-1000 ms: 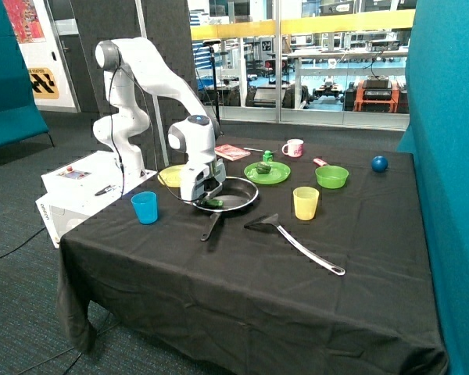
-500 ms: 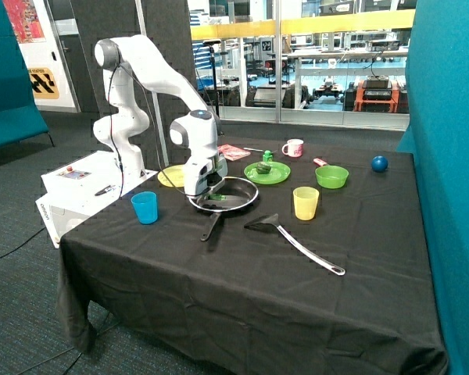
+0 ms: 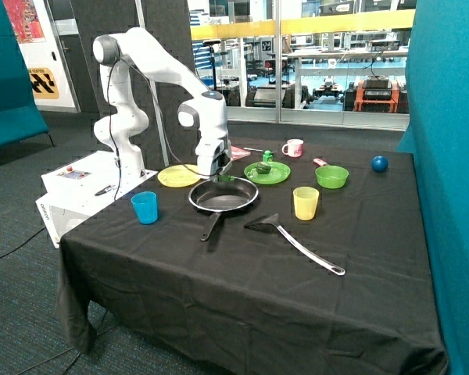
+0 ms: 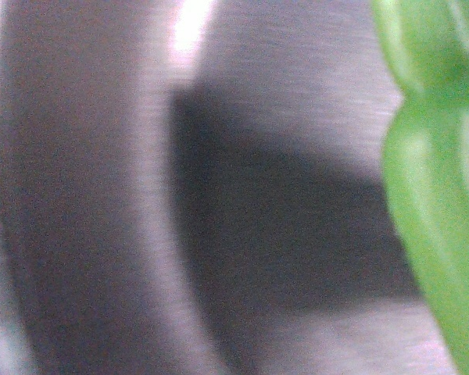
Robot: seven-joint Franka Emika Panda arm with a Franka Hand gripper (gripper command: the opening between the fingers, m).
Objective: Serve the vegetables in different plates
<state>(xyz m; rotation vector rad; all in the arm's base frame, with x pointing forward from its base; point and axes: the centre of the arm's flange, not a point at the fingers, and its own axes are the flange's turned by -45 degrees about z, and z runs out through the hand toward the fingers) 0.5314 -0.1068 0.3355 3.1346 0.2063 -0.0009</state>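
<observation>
My gripper hangs over the far rim of the black frying pan, between the yellow plate and the bright green plate. It is shut on the elongated bright green vegetable, lifted clear of the pan. In the wrist view that vegetable fills one edge of the picture, with the pan's dark surface behind it. The round dark green vegetable rests on the bright green plate. The yellow plate is bare.
A blue cup stands near the pan, a yellow cup and a spatula on its other side. Further back are a green bowl, a pink mug, a small green item and a blue ball.
The gripper has risen out of the pan with the elongated vegetable and moved toward the back of the table. The pan now lies empty.
</observation>
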